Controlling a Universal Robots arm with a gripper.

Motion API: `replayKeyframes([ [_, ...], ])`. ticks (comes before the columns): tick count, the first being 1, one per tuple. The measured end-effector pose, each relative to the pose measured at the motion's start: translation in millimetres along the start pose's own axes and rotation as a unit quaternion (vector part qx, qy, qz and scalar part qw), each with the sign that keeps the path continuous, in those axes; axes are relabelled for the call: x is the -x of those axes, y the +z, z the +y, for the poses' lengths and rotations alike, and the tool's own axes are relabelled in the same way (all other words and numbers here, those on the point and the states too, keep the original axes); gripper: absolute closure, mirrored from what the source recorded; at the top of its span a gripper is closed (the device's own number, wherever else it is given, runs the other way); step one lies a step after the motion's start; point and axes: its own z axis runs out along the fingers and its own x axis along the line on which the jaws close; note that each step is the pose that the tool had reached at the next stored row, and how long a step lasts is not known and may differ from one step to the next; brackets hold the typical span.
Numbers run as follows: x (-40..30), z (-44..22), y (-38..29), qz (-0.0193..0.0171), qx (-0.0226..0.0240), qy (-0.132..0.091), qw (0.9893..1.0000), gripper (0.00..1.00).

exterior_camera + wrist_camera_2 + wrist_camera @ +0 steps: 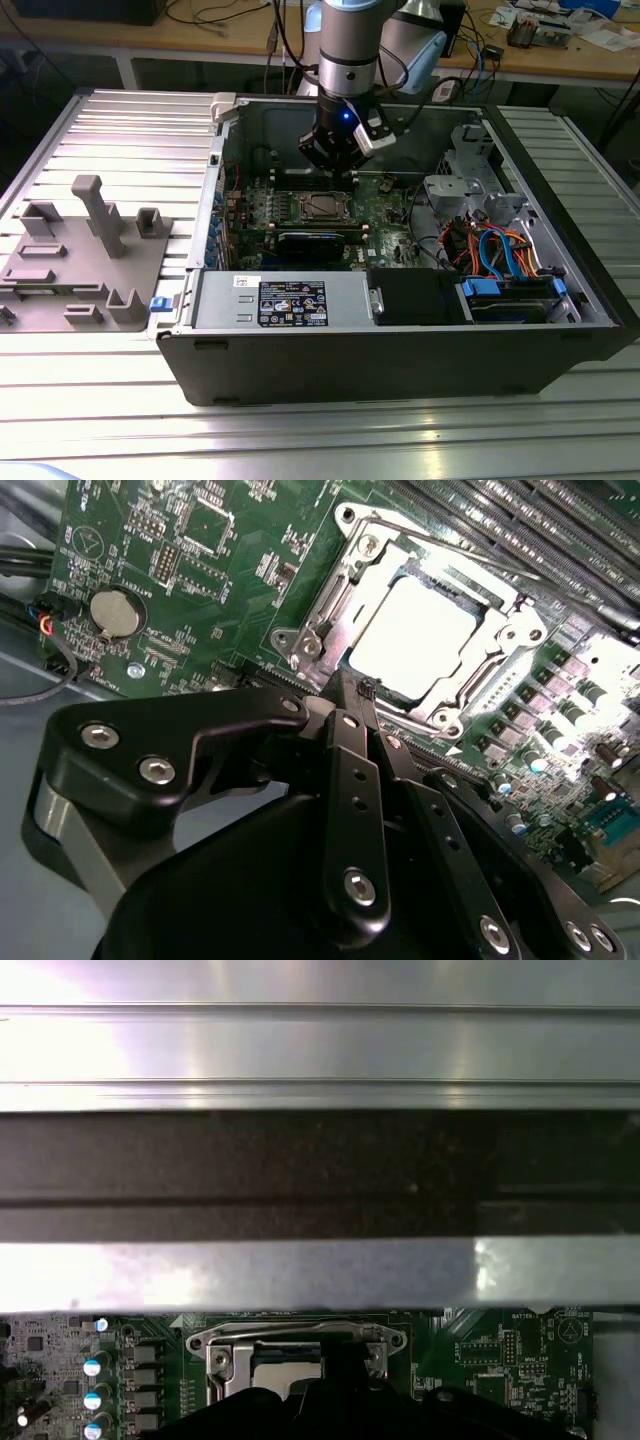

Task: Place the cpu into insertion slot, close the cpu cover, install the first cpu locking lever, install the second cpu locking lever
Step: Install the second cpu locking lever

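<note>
Your cpu point(415, 640) sits seated in the slot point(490, 605) on the green board point(200, 570), its bright metal top showing through the window of the cover point(320, 600), which lies flat over it. In the exterior view the same socket point(322, 207) lies near the middle of the open case point(400, 370), just in front of the arm. Your gripper point(365, 690) hangs right at the socket's edge with its black fingers point(355, 780) pressed together, nothing visibly held between them. You can see a round coin cell point(112, 612) on the board well off to one side of the socket. Outside the case, a grey fixture point(85, 255) rests on the table point(300, 440) at the exterior view's left
</note>
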Motion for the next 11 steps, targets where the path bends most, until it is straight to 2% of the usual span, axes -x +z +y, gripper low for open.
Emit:
replayKeyframes([
  [4,0.0,-3.9,0.0,0.0000,0.0001,0.000,1.0000,0.89],
  [11,0.0,-5.0,0.0,0.0000,0.0000,0.000,1.0000,0.89],
])
